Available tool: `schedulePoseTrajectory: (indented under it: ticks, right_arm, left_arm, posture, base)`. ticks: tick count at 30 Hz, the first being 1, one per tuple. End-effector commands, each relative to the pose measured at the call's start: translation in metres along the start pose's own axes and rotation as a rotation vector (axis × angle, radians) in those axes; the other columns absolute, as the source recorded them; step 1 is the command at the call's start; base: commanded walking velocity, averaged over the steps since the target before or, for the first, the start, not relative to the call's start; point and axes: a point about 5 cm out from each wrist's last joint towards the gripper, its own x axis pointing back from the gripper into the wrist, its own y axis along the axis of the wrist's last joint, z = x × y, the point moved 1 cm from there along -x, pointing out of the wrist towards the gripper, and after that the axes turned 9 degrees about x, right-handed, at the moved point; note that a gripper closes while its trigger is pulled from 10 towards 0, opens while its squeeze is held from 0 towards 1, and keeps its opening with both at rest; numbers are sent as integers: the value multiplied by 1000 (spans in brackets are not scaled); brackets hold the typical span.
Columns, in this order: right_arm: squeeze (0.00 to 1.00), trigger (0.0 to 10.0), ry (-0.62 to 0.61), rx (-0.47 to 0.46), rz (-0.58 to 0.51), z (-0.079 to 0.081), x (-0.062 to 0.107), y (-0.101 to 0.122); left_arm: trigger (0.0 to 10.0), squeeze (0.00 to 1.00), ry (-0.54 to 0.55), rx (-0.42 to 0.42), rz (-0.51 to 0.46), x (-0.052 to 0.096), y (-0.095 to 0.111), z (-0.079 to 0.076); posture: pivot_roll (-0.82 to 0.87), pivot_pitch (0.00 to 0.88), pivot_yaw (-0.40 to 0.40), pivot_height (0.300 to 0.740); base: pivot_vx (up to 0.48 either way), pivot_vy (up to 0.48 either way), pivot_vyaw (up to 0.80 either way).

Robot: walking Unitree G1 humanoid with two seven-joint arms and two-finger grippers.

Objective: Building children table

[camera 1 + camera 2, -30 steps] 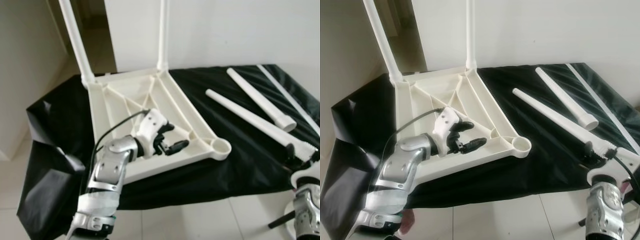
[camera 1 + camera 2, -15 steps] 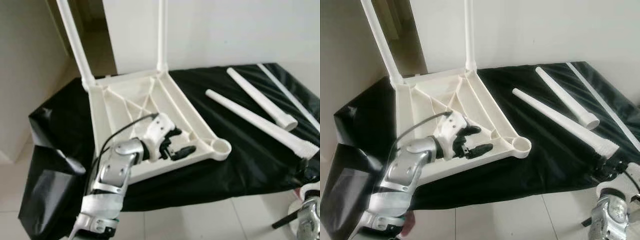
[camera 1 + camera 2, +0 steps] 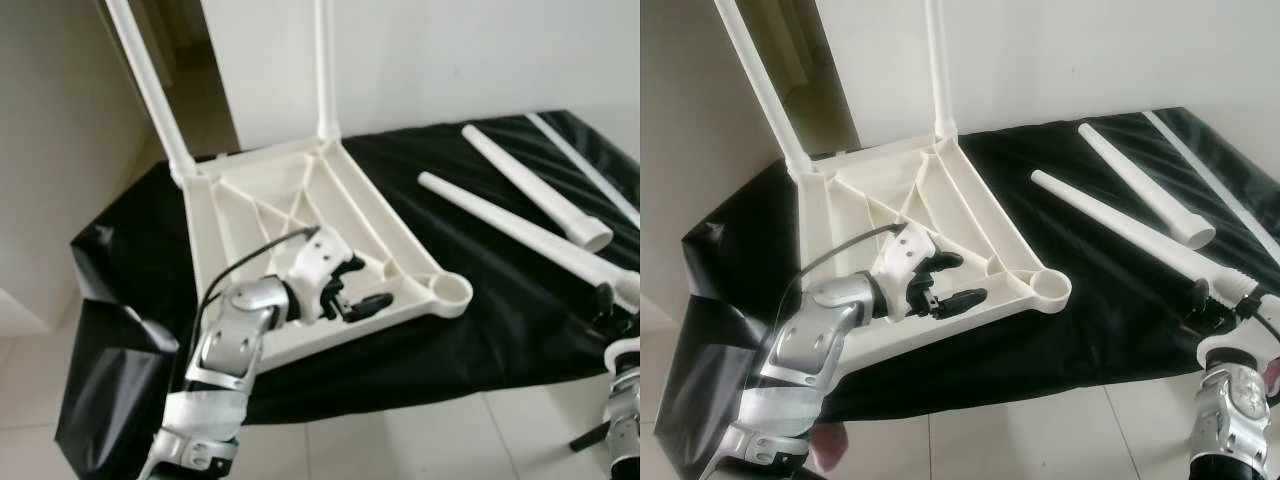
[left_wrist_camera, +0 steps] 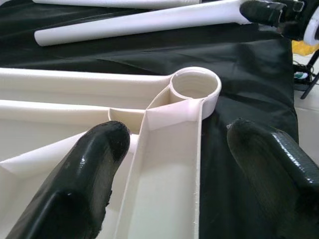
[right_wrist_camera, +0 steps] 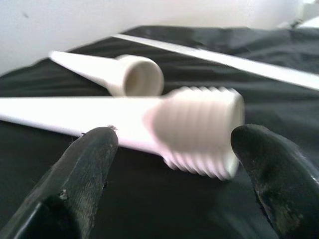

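While the left gripper (image 3: 358, 290) hovers over the tabletop (image 3: 300, 215), fingers apart, the right gripper (image 5: 169, 164), also spread, should clamp the threaded leg (image 5: 199, 129) squarely.

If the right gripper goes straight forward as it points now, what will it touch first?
Most likely the threaded end of the nearer loose table leg, lying on the black cloth between the open fingers of the right gripper.
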Motion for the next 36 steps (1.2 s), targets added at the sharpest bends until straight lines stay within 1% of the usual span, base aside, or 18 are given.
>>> schedulePoseTrajectory:
  ticks: [1, 4, 11, 13, 14, 16, 17, 19, 20, 22, 24, 25, 27, 28, 30, 33, 34, 36]
  right_arm:
    - [0, 10000, 56, -9, 24, 6, -4, -2]
    - [0, 10000, 88, -3, 26, 9, -7, 0]
    - [0, 10000, 270, 0, 45, 31, -15, 5]
    - [0, 10000, 388, -2, 53, 48, -11, 5]
    - [0, 10000, 504, -2, 66, 66, -4, 4]
    - [0, 10000, 585, 4, 72, 79, 4, 3]
    - [0, 10000, 585, 4, 72, 79, 4, 3]
    - [0, 10000, 651, 14, 80, 89, 14, 2]
    - [0, 10000, 651, 14, 80, 89, 14, 2]
    - [0, 10000, 695, 31, 95, 92, 25, 0]
    - [0, 10000, 707, 35, 94, 88, 34, 3]
    - [0, 10000, 707, 35, 94, 88, 34, 3]
    - [0, 10000, 693, 48, 77, 78, 42, 11]
    - [0, 10000, 693, 48, 77, 78, 42, 11]
    - [0, 10000, 681, 51, 41, 69, 48, 26]
    - [0, 10000, 684, 46, 32, 67, 50, 30]
    - [0, 10000, 704, 58, 2, 62, 52, 41]
    - [0, 10000, 710, 73, -9, 62, 51, 46]
  left_arm:
    - [10000, 0, 123, 2, 9, 5, -3, 7]
    - [10000, 0, 129, 2, 11, 6, -3, 7]
    - [10000, 0, 148, 4, 16, 10, -3, 8]
    - [10000, 0, 160, 7, 15, 11, -3, 8]
    - [10000, 0, 172, 12, 13, 12, -3, 9]
    - [10000, 0, 180, 13, 10, 12, -3, 9]
    - [10000, 0, 180, 13, 10, 12, -3, 9]
    - [10000, 0, 187, 16, 5, 12, -3, 9]
    - [10000, 0, 187, 16, 5, 12, -3, 9]
    - [10000, 0, 191, 19, -3, 11, -3, 7]
    - [10000, 0, 190, 21, -9, 9, -2, 6]
    - [10000, 0, 190, 21, -9, 9, -2, 6]
    - [10000, 0, 169, 14, -18, 6, -1, 5]
    - [10000, 0, 169, 14, -18, 6, -1, 5]
    - [10000, 0, 138, -1, -17, 1, -2, 5]
    - [10000, 0, 127, -6, -15, -1, -3, 5]
    - [10000, 0, 93, -21, -8, -7, -6, 3]
    - [10000, 0, 80, -31, -6, -9, -7, 2]
  posture:
    - [80, 67, 99, 740]
    - [90, 72, 96, 740]
    - [101, 79, 83, 740]
    - [105, 84, 65, 740]
    - [106, 84, 58, 740]
    - [108, 83, 47, 740]
    - [108, 83, 47, 740]
    - [109, 79, 33, 740]
    - [109, 79, 33, 740]
    - [106, 71, 16, 740]
    - [97, 63, 6, 740]
    - [97, 63, 6, 740]
    - [83, 54, -1, 740]
    - [83, 54, -1, 740]
    - [59, 44, -7, 740]
    - [59, 44, -7, 740]
    - [19, 27, -17, 740]
    - [10, 22, -18, 740]
  base:
    - [0, 0, 0]
    - [0, 0, 0]
    - [0, 0, 0]
    - [0, 0, 0]
    - [0, 0, 0]
    - [0, 0, 0]
    - [0, 0, 0]
    - [0, 0, 0]
    - [0, 0, 0]
    - [0, 0, 0]
    - [0, 0, 0]
    - [0, 0, 0]
    - [0, 0, 0]
    - [0, 0, 0]
    - [0, 0, 0]
    - [0, 0, 0]
    - [0, 0, 0]
    - [0, 0, 0]
